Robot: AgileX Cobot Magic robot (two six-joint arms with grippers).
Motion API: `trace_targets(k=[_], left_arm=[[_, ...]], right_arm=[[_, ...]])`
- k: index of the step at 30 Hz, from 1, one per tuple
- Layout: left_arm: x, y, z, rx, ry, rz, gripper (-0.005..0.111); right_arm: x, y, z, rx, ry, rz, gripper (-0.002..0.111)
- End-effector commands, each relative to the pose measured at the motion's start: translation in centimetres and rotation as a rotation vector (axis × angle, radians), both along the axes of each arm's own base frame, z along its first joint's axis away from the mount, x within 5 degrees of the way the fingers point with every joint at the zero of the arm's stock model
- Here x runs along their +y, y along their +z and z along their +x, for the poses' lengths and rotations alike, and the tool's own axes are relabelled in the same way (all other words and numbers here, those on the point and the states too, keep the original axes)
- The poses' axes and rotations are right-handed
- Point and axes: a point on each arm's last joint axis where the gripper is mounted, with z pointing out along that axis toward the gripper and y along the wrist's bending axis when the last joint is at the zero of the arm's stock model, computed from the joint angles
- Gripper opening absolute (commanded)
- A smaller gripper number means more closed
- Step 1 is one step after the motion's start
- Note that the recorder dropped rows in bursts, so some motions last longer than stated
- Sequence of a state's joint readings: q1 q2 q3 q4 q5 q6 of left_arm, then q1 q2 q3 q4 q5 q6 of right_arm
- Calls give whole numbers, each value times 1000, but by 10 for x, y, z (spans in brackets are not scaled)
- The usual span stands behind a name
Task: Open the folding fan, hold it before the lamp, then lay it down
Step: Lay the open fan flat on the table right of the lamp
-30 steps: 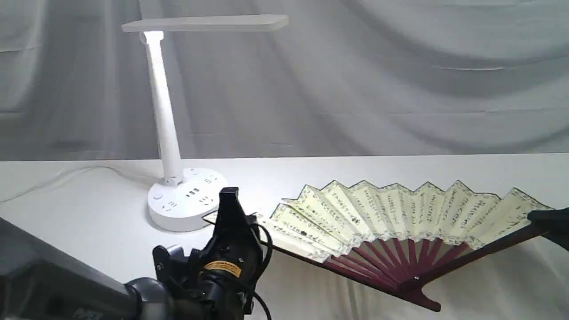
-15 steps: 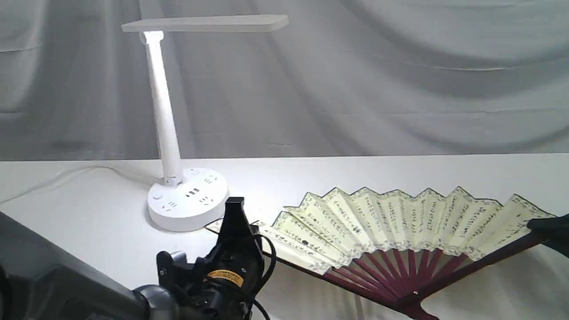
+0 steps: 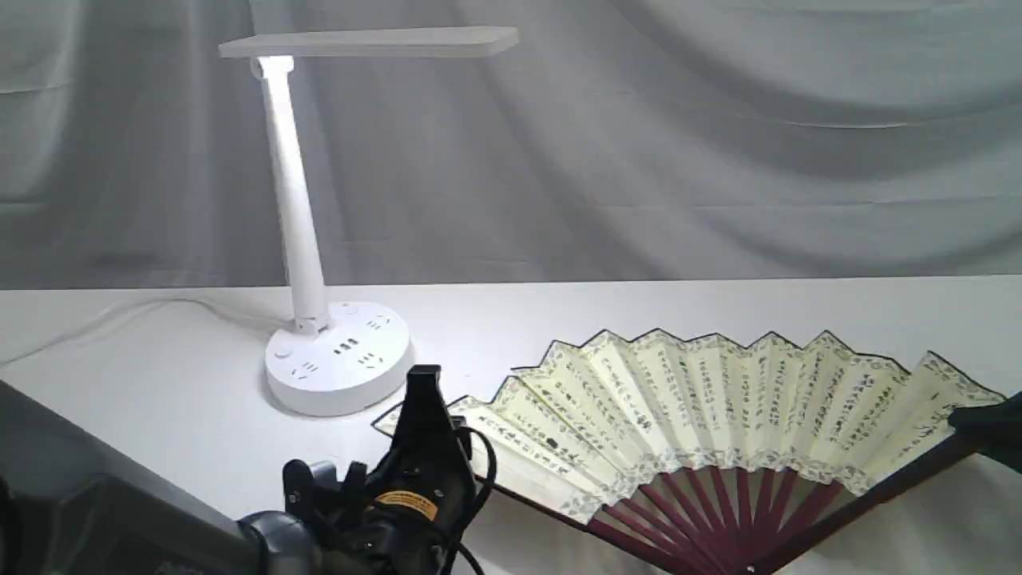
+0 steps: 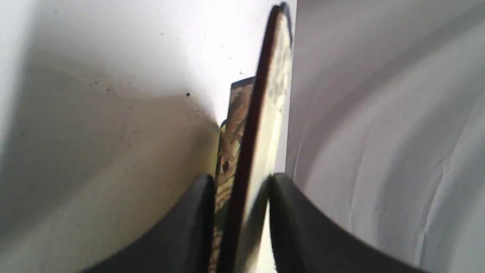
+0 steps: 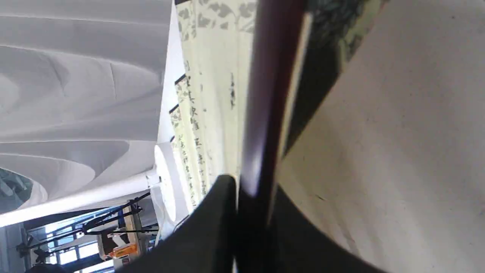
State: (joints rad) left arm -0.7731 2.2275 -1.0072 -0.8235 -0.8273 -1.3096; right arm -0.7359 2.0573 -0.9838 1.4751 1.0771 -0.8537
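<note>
A grey draped cloth [image 3: 718, 160] fills the background, and below it runs the white counter [image 3: 160, 399]. The folding fan [image 3: 718, 399] is spread fully open low over the right half of the counter. Its cream pleated leaf with columns of dark calligraphy faces the exterior view, and its maroon ribs converge toward the lower edge of that view. Whether it rests on the counter cannot be told. Its left tip lies just beside the base of the lamp.

The white desk lamp [image 3: 295, 208] stands on the left half of the counter, with its slim stem slanting up to a flat long head that reaches out to the right.

The left claw [image 4: 240, 182] sits at the fan's left guard. Its jaws stand apart on either side of the guard and leaf edge, and a bright sliver of gap shows along one finger [image 4: 288, 212]. The right claw [image 5: 254, 185] is clamped on the dark maroon guard at the fan's right end, near the right edge of the exterior view.

A thin white cord [image 3: 120, 315] trails from the lamp across the counter to the left.
</note>
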Motion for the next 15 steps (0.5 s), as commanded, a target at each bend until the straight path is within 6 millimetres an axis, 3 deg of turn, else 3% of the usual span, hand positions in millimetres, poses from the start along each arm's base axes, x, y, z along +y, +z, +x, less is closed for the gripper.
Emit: trace_targets(k=[1, 6, 12, 15], left_arm=[[-3, 3, 1, -12, -7, 5, 25], [-3, 3, 1, -24, -39, 82, 30], [-4, 4, 1, -51, -108, 221, 56], [-2, 3, 2, -46, -96, 231, 62]], right_arm=[[3, -2, -1, 5, 27, -36, 5], [3, -2, -1, 8, 27, -39, 22], [3, -3, -1, 8, 29, -40, 42], [2, -4, -1, 12, 25, -62, 51]])
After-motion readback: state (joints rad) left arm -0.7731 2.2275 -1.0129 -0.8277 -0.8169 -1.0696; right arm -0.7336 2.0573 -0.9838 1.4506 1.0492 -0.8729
